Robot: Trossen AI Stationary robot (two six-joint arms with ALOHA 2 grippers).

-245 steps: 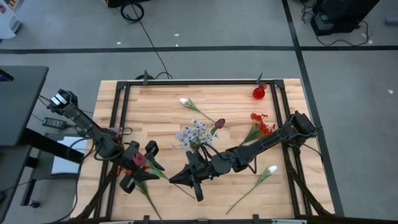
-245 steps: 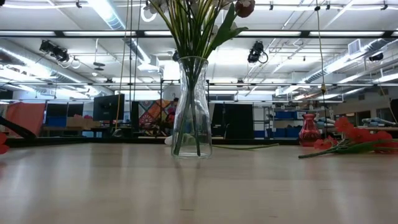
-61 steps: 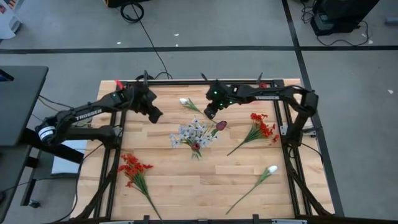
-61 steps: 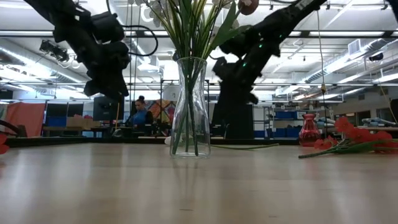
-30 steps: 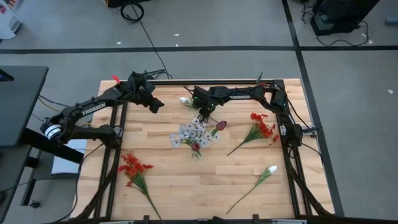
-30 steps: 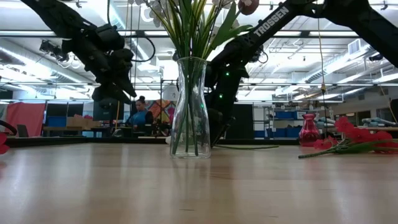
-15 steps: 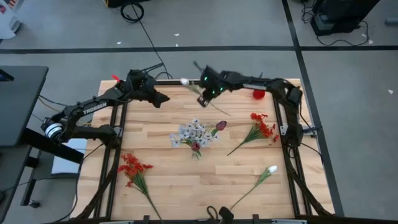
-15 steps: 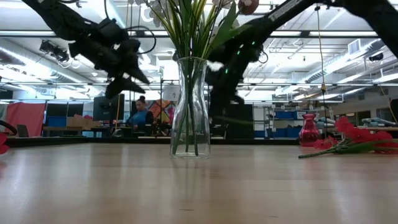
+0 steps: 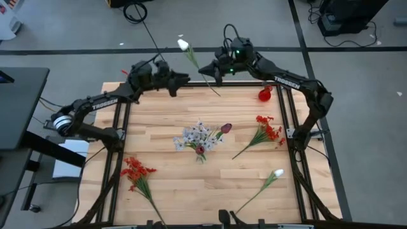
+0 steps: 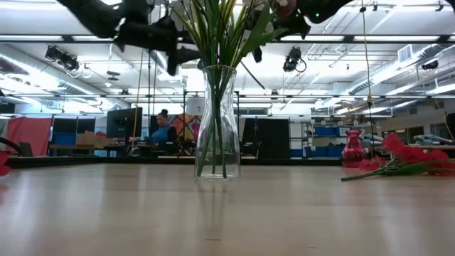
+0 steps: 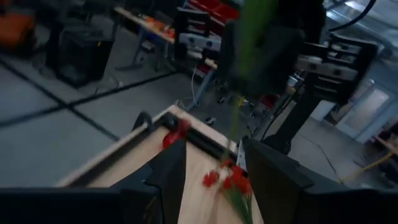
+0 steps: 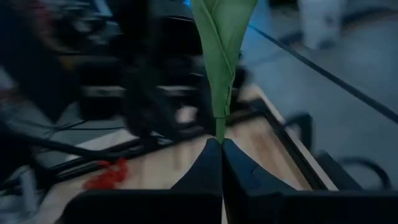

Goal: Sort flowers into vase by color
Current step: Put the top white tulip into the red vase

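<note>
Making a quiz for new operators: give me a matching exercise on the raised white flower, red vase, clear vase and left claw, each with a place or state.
1 raised white flower
2 red vase
3 clear vase
4 left claw

A open
B far right corner of the table
C gripped by right claw
D holds a bunch

Pairs: 1C, 2B, 3D, 4A

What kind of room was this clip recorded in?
Probably a large robotics lab or workshop: rows of ceiling strip lights, a person at a monitor behind the table, and taped lines and cables on a grey floor.
</note>
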